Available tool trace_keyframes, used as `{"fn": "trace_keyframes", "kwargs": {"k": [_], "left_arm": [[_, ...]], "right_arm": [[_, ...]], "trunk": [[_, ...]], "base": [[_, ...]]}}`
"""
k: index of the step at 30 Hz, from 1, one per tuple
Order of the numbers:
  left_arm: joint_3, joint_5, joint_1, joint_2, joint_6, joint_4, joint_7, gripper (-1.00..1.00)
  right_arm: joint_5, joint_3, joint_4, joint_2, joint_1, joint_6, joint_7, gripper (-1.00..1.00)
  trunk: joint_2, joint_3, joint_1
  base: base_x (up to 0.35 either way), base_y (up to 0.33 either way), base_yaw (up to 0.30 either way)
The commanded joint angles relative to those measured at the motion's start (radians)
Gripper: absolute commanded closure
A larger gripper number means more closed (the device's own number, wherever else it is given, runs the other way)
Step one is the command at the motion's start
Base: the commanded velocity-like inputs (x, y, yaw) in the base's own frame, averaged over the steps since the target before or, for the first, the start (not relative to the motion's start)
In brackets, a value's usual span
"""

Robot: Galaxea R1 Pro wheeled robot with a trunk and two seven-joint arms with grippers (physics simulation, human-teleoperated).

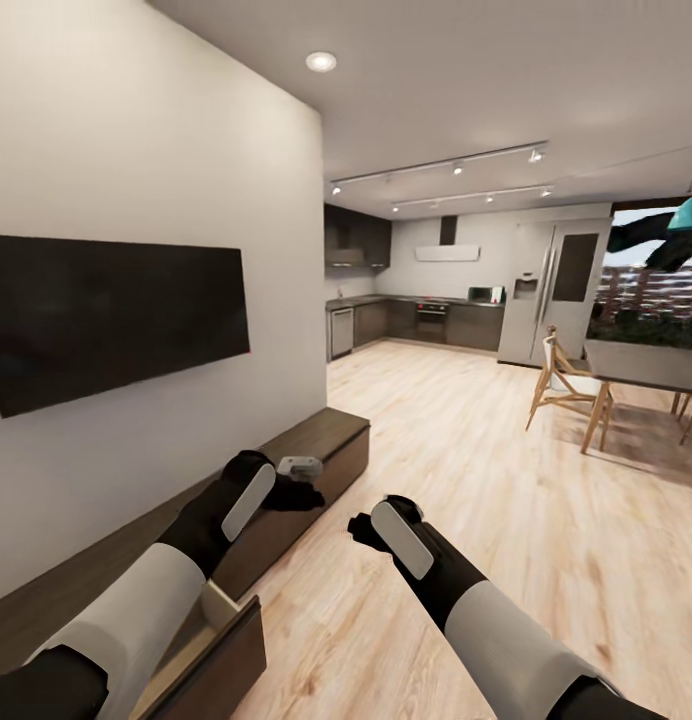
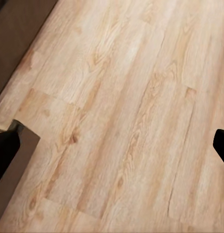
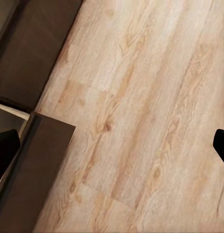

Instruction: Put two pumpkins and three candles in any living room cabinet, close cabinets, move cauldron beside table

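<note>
The cabinet runs long, low and dark brown along the white wall under the TV. One drawer stands pulled out near my left arm; its dark front shows in the right wrist view beside the cabinet body. My left gripper hovers at the cabinet's front edge, open and empty, with the cabinet at one corner. My right gripper hangs over the wooden floor, open and empty. Pumpkins, candles and cauldron are out of view.
A black TV hangs on the wall at left. Light wooden floor stretches ahead to a kitchen with dark counters and a fridge. A dining table with wooden chairs stands at right.
</note>
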Motion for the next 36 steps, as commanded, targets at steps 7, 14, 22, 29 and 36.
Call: {"fn": "trace_keyframes", "kwargs": {"k": [7, 14, 22, 29, 36], "left_arm": [[-0.002, 0.011, -0.001, 0.001, 0.003, -0.001, 0.01, -1.0], [-0.002, 0.011, -0.001, 0.001, 0.003, -0.001, 0.01, -1.0], [-0.002, 0.011, -0.001, 0.001, 0.002, 0.003, 0.01, -1.0], [-0.002, 0.011, -0.001, 0.001, 0.001, 0.011, 0.012, -1.0], [-0.002, 0.011, -0.001, 0.001, -0.001, 0.02, 0.009, -1.0]], "right_arm": [[-0.006, 0.001, 0.001, 0.0, -0.001, 0.003, -0.007, -1.0], [-0.006, 0.0, 0.002, 0.0, -0.001, 0.004, -0.007, -1.0], [-0.006, -0.003, 0.002, 0.0, 0.0, 0.004, -0.008, -1.0], [-0.011, -0.011, 0.003, -0.025, 0.003, 0.004, -0.008, -1.0], [-0.007, -0.009, 0.02, -0.061, 0.01, -0.005, -0.007, -1.0]], "trunk": [[0.048, 0.027, -0.027], [0.097, 0.055, -0.054], [0.146, 0.083, -0.081], [0.146, 0.09, -0.081], [0.146, 0.095, -0.081]], "base": [[0.0, 0.0, -0.249], [0.0, 0.0, -0.249], [0.0, 0.0, -0.25], [0.0, 0.0, -0.25], [0.0, 0.0, -0.255]]}}
